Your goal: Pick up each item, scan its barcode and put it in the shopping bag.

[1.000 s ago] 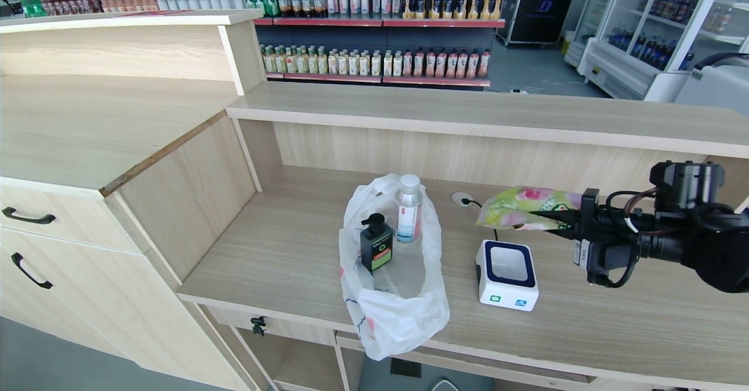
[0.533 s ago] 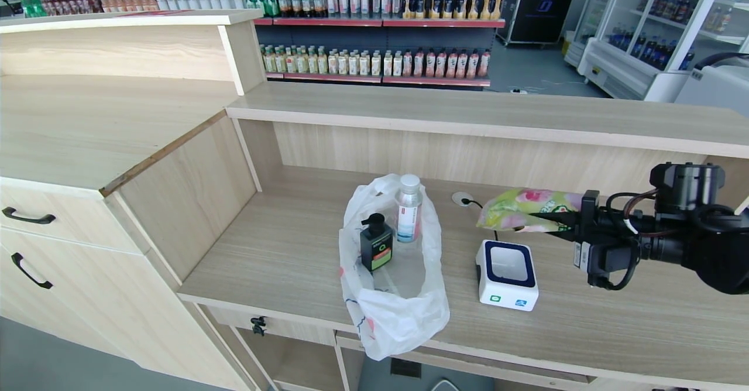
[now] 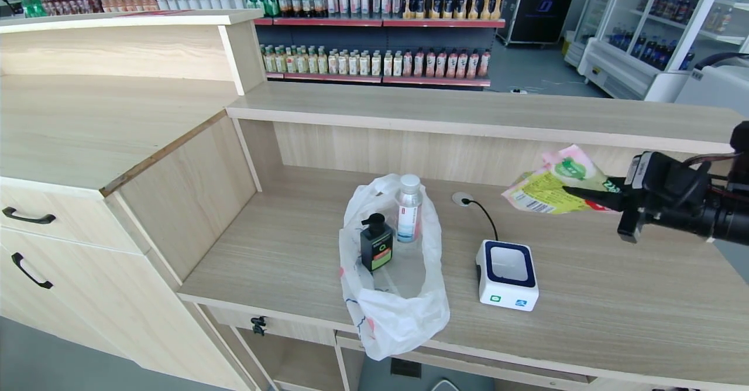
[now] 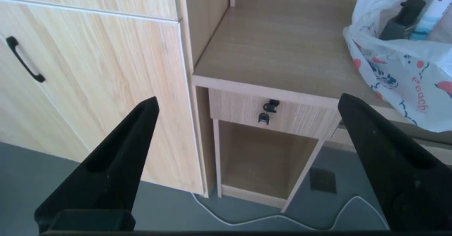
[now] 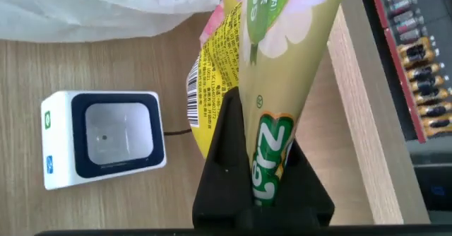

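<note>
— Pouch [image 3: 550, 183]?
— Pinched tight between the right fingers [image 3: 591, 196], raised off the bench [image 3: 614, 309], near the scanner [image 3: 508, 265].
— Advice?
— I'd turn its barcode [image 5: 192, 98] downward, level over the window. The left fingers [image 4: 113, 165] hang spread, holding nothing.

There is one shopping bag [image 3: 393, 319], two bottles in it, namely one clear bottle [image 3: 408, 211] and one dark pump bottle [image 3: 375, 244], plus one scanner [image 3: 507, 274] and one snack packet [image 3: 547, 187].

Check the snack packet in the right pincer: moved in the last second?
Yes. The snack packet, gripped in the right pincer, has gone up and to the robot's right, away from the scanner, and turned barcode-side out.
</note>
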`<state>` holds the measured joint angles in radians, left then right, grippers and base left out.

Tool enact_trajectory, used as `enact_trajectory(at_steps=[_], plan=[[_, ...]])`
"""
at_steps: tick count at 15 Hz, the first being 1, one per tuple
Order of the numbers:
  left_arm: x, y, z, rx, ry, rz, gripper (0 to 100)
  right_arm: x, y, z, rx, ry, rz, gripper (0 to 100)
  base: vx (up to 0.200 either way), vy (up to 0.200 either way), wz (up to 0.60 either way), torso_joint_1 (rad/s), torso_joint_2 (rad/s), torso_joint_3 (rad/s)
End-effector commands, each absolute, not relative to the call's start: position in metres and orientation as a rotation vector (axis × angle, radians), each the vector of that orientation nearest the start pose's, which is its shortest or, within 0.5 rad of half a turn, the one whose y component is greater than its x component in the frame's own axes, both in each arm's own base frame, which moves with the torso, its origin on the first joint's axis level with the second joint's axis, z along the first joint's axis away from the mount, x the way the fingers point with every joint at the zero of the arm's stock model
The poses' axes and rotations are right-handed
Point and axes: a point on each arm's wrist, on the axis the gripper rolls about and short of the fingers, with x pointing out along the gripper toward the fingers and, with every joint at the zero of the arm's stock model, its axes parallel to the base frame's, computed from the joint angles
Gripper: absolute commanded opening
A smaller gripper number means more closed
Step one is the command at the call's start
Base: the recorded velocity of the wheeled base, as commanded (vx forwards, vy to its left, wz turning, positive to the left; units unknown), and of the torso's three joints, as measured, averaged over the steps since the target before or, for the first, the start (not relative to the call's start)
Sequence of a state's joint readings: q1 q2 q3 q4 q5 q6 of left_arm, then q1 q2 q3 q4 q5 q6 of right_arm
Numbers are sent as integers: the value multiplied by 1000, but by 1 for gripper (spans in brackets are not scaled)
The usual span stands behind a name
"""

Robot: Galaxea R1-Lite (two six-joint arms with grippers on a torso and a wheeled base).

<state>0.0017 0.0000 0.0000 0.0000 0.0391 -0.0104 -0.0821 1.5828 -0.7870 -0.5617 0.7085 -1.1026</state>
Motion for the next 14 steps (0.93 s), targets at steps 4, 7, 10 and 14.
enact_trajectory(at_steps=[4,7,10,14], plan=[[-23,1,75,-11,0,41,100,222,-61,240,-703,-52,448,0,0,0,0,0,0,0],[-23,1,75,-11,0,41,100,210,-65,247,-337,38,314,0,0,0,0,0,0,0],[-23,1,75,-11,0,41,100,199,-49,256,-263,59,18,0,0,0,0,0,0,0],[-23,1,75,-11,0,41,100,200,-16,263,-196,-5,70,0,0,0,0,0,0,0]])
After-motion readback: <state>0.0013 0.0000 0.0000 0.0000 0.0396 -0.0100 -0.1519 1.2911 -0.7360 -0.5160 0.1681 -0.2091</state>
